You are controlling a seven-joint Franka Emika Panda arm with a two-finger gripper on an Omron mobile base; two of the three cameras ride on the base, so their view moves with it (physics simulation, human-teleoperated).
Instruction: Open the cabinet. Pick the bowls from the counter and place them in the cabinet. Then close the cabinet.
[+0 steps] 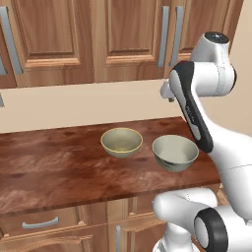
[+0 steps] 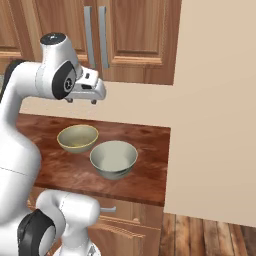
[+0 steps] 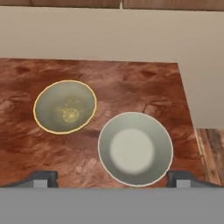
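The cabinet [image 1: 130,34] hangs above the counter with both doors closed, its grey bar handles [image 2: 96,36] meeting at the centre. On the reddish-brown counter [image 1: 59,167] two bowls sit side by side, near its right end. The beige-olive bowl [image 1: 121,141] [image 3: 64,106] has a yellowish rim. To its right lies the larger grey-green bowl [image 1: 174,152] [image 3: 135,148]. My gripper [image 2: 82,101] [image 3: 113,179] hovers well above the bowls, pointing down, open, with nothing between its fingers. In the left base view my own arm hides most of the hand.
A beige wall panel [image 2: 220,110] rises just past the counter's right end. Another wall cabinet door with one handle [image 1: 10,39] is at the left. Drawer units with grey handles [image 1: 39,224] sit under the counter. Wooden floor [image 2: 210,235] lies to the right.
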